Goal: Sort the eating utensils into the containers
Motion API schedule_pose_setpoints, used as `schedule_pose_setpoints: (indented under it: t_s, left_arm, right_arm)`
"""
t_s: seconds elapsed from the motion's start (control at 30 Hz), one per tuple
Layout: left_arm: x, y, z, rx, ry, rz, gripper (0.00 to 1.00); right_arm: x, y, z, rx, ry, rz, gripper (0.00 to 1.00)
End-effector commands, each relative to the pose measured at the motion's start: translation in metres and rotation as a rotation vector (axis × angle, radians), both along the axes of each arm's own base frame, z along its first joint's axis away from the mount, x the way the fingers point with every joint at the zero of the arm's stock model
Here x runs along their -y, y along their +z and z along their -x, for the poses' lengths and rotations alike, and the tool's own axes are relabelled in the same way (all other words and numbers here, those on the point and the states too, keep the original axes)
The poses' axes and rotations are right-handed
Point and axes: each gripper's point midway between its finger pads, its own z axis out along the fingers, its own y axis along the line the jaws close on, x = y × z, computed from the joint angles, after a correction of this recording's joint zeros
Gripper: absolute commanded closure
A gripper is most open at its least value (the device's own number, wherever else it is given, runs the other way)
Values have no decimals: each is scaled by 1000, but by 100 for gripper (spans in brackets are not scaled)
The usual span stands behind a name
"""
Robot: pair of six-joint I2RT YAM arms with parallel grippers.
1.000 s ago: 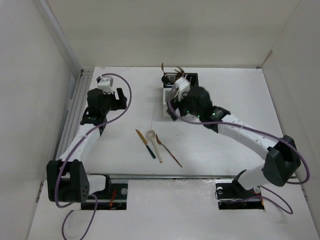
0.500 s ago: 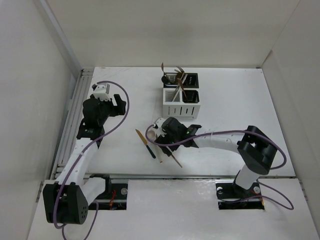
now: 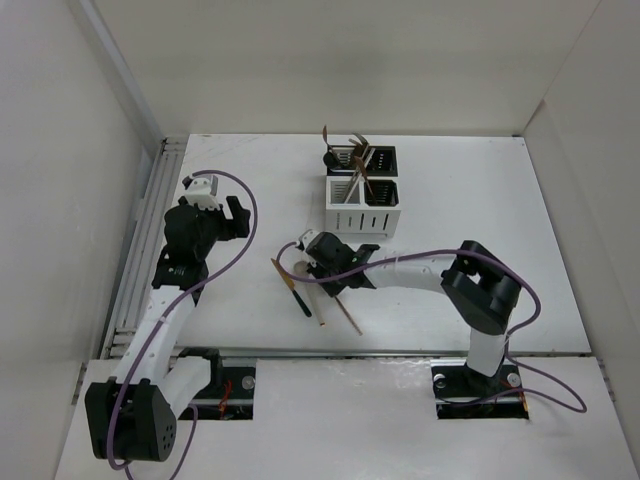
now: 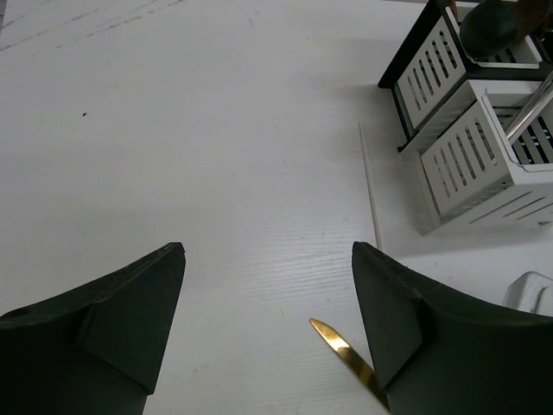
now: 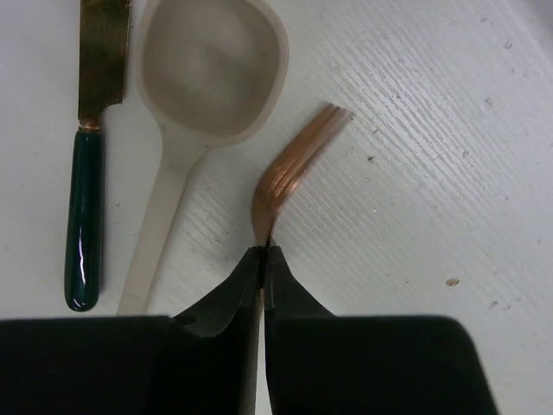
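My right gripper (image 5: 263, 251) (image 3: 325, 262) is shut on the neck of a copper-brown fork (image 5: 298, 151), whose handle (image 3: 347, 315) runs back toward the near edge. Left of the fork lie a white-bowled spoon (image 5: 212, 69) (image 3: 303, 270) and a gold-bladed knife with a dark green handle (image 5: 85, 216) (image 3: 294, 288). The caddy of containers (image 3: 362, 205) (image 4: 484, 169) stands at the back centre with utensils (image 3: 352, 152) upright in it. My left gripper (image 4: 268, 251) (image 3: 228, 215) hangs open over bare table, the knife's tip (image 4: 337, 346) beside its right finger.
A pale thin chopstick (image 4: 370, 181) lies on the table just left of the caddy. A white wall with a rail (image 3: 150, 230) runs along the left side. The right arm's elbow (image 3: 485, 290) reaches over the near right of the table.
My right arm has swung from the caddy down to the loose utensils and shut on the copper-brown fork. The left arm has shifted slightly toward me, its gripper still open.
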Motion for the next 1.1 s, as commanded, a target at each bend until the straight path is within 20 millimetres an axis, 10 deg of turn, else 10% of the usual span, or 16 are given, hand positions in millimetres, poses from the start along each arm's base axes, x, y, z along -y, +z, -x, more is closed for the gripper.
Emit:
schedule_pose_setpoints:
  t_s: [0.0, 0.2, 0.33, 0.57, 0.83, 1.03, 1.07]
  left_arm:
    - [-5, 7, 1, 41, 17, -15, 25]
    - [-5, 10, 0, 50, 17, -14, 25]
    - [-8, 4, -2, 31, 26, -16, 25]
    - [-9, 5, -11, 23, 26, -14, 25]
    - [-6, 1, -28, 2, -2, -37, 25]
    - [5, -4, -50, -28, -69, -40, 25]
    - [7, -7, -52, -38, -81, -36, 25]
  right_arm:
    - [15, -24, 14, -53, -9, 80, 100]
    - [12, -7, -1, 27, -19, 67, 100]
    - [4, 57, -26, 204, -45, -71, 100]
    - [5, 228, -73, 554, -72, -369, 100]
    - [105, 390, -190, 986, -384, -613, 100]
    - [158, 419, -269, 1184, -520, -669, 100]
    - [157, 399, -288, 1157, -538, -656, 100]
